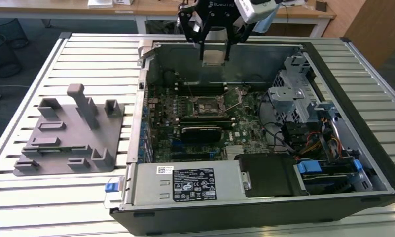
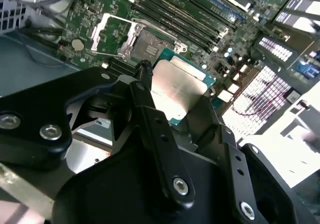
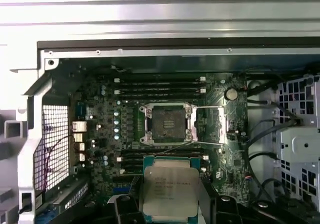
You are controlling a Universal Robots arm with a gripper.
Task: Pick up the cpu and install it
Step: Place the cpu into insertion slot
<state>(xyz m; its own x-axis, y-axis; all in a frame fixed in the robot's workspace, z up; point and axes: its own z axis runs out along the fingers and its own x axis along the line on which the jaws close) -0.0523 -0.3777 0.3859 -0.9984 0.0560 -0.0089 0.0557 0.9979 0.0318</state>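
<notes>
**Cpu gripped, open socket lower down and well apart**

The hand (image 1: 214,58) is closed on the cpu (image 1: 213,53). Its fingers (image 2: 150,109) press two opposite edges, so the chip hangs flat with its metal top facing the wrist. It is up in the air over the board in the computer case (image 1: 355,148), touching nothing else. The socket (image 1: 206,104) sits on the board (image 1: 184,106) beneath, almost straight down the exterior view from the hand and hardly to either side. Its cover looks swung open. In the first wrist view the cpu (image 3: 170,191) looks square with the socket (image 3: 166,125). The case lies on the bench (image 1: 85,54).
</notes>
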